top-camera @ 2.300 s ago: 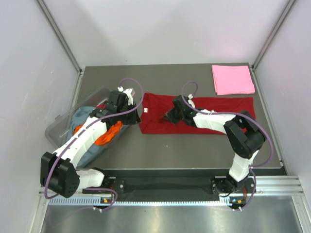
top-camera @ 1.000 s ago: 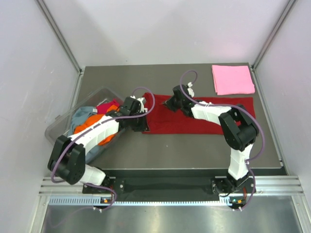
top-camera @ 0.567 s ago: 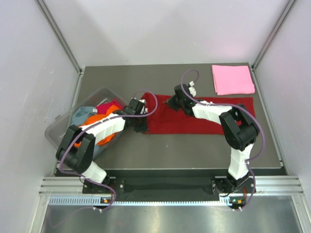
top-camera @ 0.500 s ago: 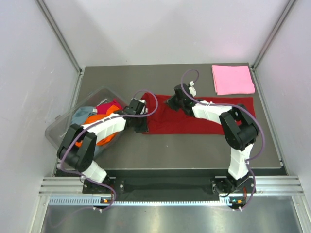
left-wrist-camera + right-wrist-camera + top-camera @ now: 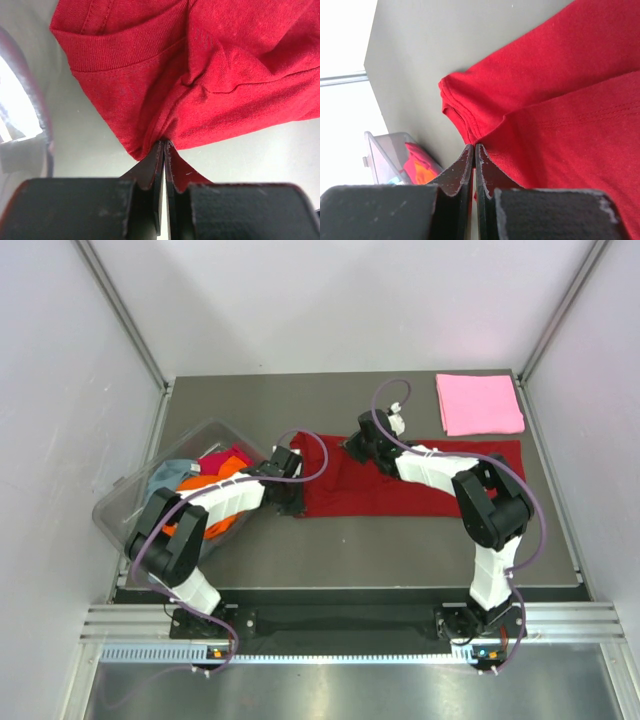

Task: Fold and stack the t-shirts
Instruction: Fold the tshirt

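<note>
A dark red t-shirt (image 5: 420, 490) lies spread in a long band across the middle of the table. My left gripper (image 5: 292, 500) is at its near left corner, shut and pinching a bunched fold of the red cloth (image 5: 225, 75) between its tips (image 5: 164, 144). My right gripper (image 5: 351, 447) is at the shirt's far edge, left of middle, shut on a layered edge of the red cloth (image 5: 570, 125) at its tips (image 5: 473, 146). A folded light pink t-shirt (image 5: 478, 403) lies at the far right corner. Orange (image 5: 222, 480), grey-blue (image 5: 166, 476) and magenta (image 5: 226, 457) shirts lie in the tub.
A clear plastic tub (image 5: 122, 502) lies tilted at the left of the table, close behind my left arm; it also shows in the right wrist view (image 5: 385, 160). Bare grey table (image 5: 350, 550) lies in front of the red shirt. White walls enclose the table.
My left gripper has come down to the red shirt's near left corner and shut on it. My right gripper has moved from the shirt's middle to its far edge.
</note>
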